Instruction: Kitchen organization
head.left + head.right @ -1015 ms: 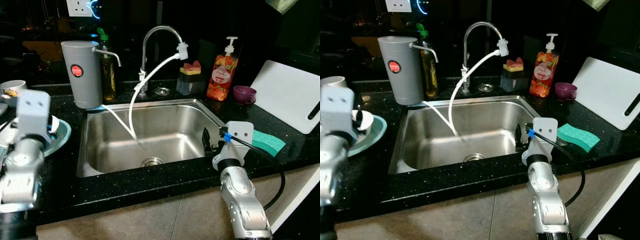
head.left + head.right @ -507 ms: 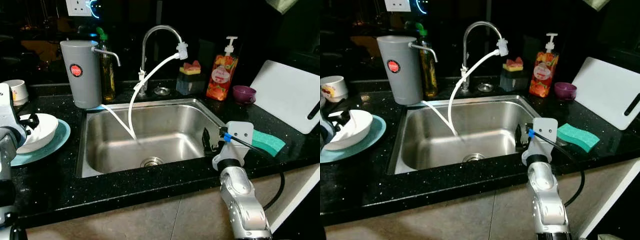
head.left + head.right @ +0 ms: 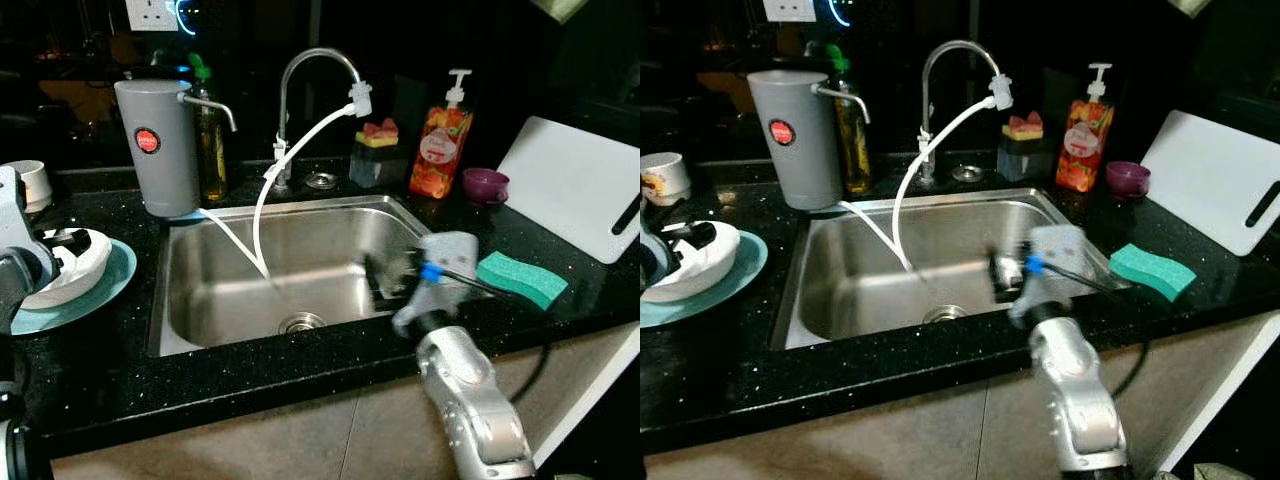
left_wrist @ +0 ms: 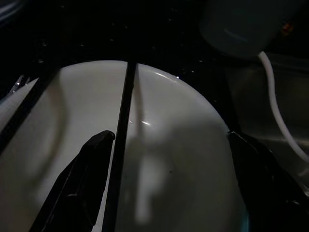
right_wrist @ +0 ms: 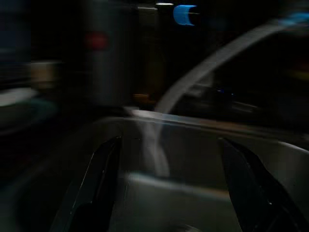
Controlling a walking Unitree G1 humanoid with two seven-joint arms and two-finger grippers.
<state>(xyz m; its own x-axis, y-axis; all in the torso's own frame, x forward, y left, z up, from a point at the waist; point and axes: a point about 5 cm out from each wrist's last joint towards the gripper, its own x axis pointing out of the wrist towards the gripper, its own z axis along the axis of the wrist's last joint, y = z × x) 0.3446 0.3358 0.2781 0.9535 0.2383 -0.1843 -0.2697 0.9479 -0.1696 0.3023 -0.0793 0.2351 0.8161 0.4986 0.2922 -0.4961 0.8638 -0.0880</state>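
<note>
**Q: What does the kitchen look like at this moment?**

A: A black speckled counter (image 3: pixel 300 375) holds a steel sink (image 3: pixel 190 300), empty but for its drain. A white hose (image 3: pixel 262 205) loops from the tap (image 3: pixel 300 70) into the basin. Behind stand a grey canister (image 3: pixel 158 145), a soap dispenser (image 3: pixel 438 140), a white cutting board (image 3: pixel 575 185) and a small purple cup (image 3: pixel 485 185). A green sponge (image 3: pixel 520 280) lies on the counter right of the sink.

**Q: What has just changed?**

A: Two things. A second ago my left arm rose in front of the dishes; half a second ago it was down beside them, and now my left gripper (image 4: pixel 171 150) sits low over the white bowl (image 3: pixel 70 265), which rests on the teal plate (image 3: pixel 105 290) left of the sink. Its fingers are spread wide over the bowl's hollow, clamped on nothing. A thin dark cable, my left gripper's own, hangs before the wrist camera. Meanwhile my right gripper (image 3: pixel 385 275), parked at the sink's right rim until half a second ago, has swung leftward over the basin and blurs with motion, fingers apart and empty.

**Q: What does that mean for the job?**

A: I judge the bowl is my next pick, probably bound for the sink. Nothing is lifted yet.
</note>
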